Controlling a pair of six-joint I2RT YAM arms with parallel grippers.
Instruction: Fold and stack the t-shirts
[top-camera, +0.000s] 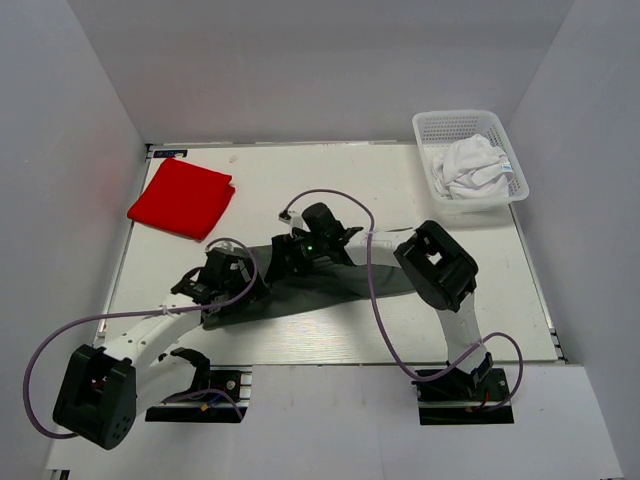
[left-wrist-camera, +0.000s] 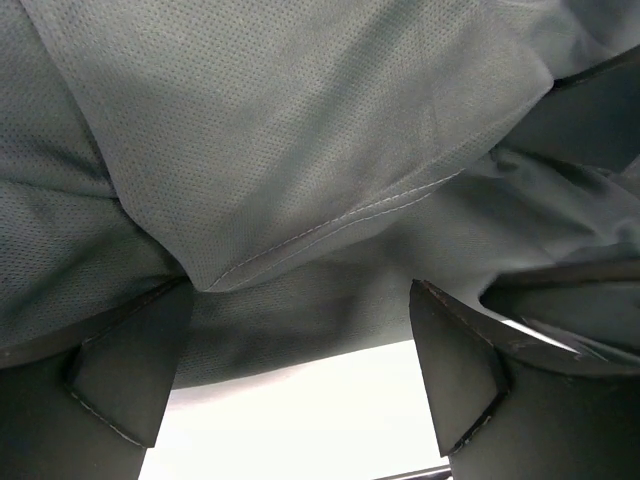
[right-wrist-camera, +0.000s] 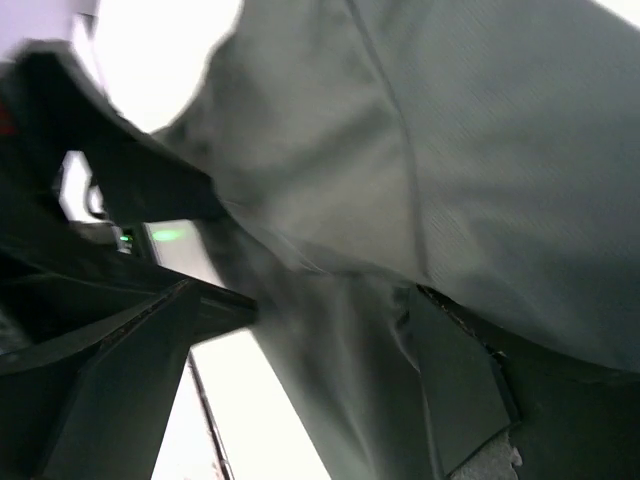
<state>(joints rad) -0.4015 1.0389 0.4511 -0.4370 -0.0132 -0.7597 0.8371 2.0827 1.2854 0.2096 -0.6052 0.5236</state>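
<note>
The dark grey t-shirt (top-camera: 335, 290) lies crumpled across the middle of the table, partly hidden under both arms. My left gripper (top-camera: 225, 282) sits at its left end, jaws spread wide. In the left wrist view a hemmed fold of the grey cloth (left-wrist-camera: 300, 150) lies against my left gripper (left-wrist-camera: 300, 350) and bare table shows between the fingers. My right gripper (top-camera: 300, 250) is at the shirt's back edge, also open, and the blurred grey cloth (right-wrist-camera: 450, 150) fills the space in front of the right gripper (right-wrist-camera: 310, 370). A folded red t-shirt (top-camera: 182, 197) rests at the back left. The white t-shirt (top-camera: 470, 165) is bunched in the basket.
A white mesh basket (top-camera: 470, 118) stands at the back right corner of the white table (top-camera: 300, 340). Purple cables (top-camera: 370, 290) loop from both arms over the work area. Grey walls close in on the left, the back and the right.
</note>
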